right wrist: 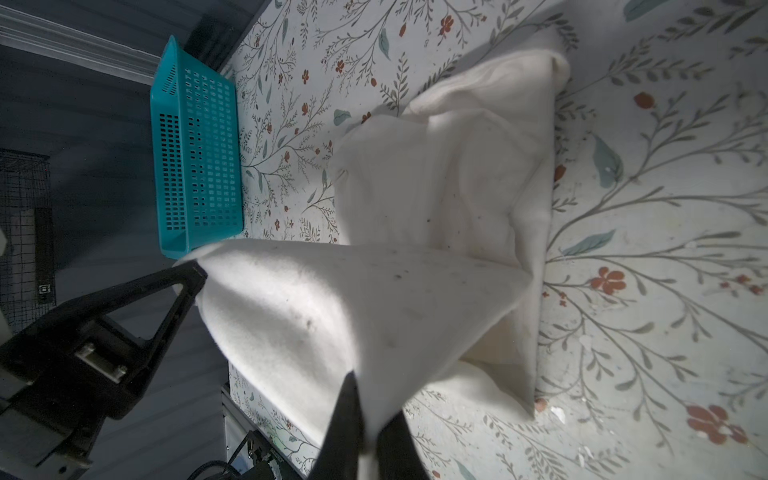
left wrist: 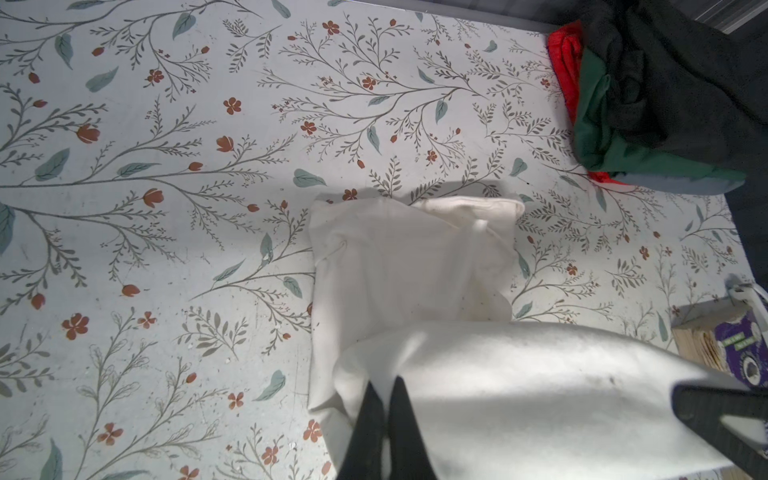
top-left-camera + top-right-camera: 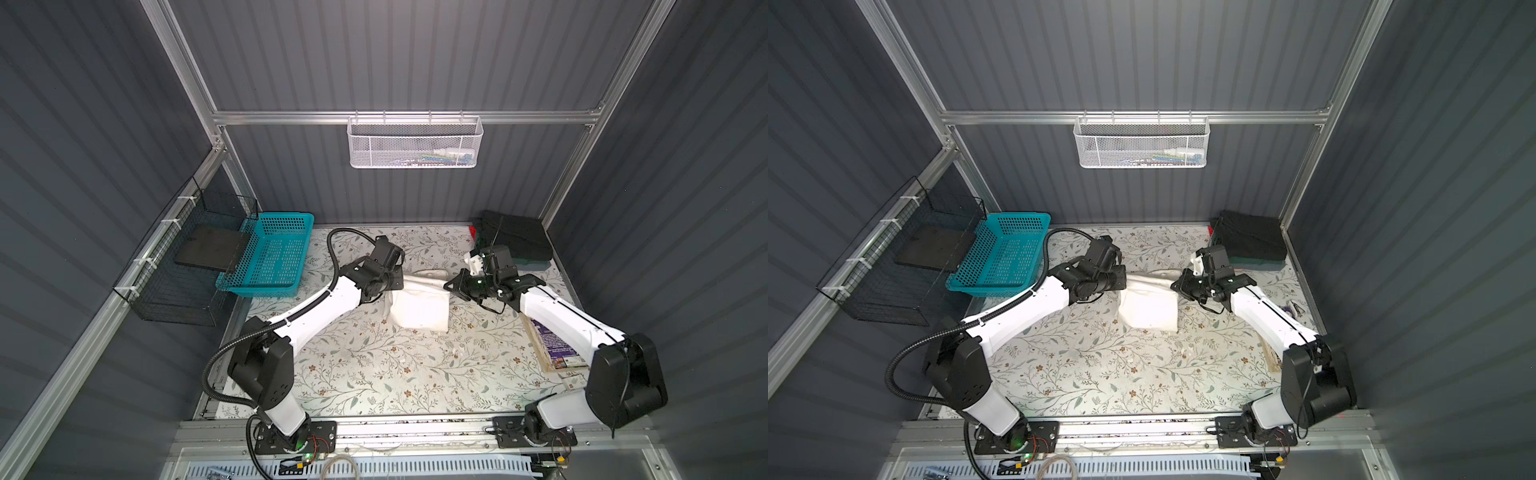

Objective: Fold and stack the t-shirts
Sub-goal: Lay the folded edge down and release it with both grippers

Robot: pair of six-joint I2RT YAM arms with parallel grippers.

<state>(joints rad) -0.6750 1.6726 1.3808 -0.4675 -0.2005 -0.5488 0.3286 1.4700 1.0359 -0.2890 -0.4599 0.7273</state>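
– While those dark grey ribbed walls (image 3: 415, 62) box the cell in on three sides, what's actually on the table? Can read the middle from above tbh.

– Floral table covering (image 3: 374, 374) fills the whole floor: pale, with leafy twigs and little rust flowers. The biggest cloth thing is the off-white t-shirt (image 3: 419, 309) (image 2: 395, 270). It's mid-table, a bit toward the far side, between the two wrists. Most of it lies folded on the covering, with one edge lifted and stretched across.

– Who's got it?

– Both. The left gripper (image 2: 384, 382) is pinched tight on one end of that raised edge and the right gripper (image 1: 371, 399) is pinched tight on the other end. In both top views the left fingertips are buried under the wrist, so only the wrist cams show the pinch.

– Other shirts?

– There's a stack of folded shirts (image 3: 515, 241) in the far right corner, well apart from the white one. Black is on top, dark green under it, red pokes out at its far left corner, and there's a grey sliver low down. The black one covers most of the pile, so I can't count the layers.

A black wire cage (image 3: 174, 299) hangs off the left rail, and a teal basket (image 3: 270, 257) sits just beside it at the table's far left edge. The white mesh basket (image 3: 415, 143) on the far rail has stuff in it that's too small to tell. A purple-covered book (image 3: 555, 351) sits on the right edge, half hidden under the right arm.
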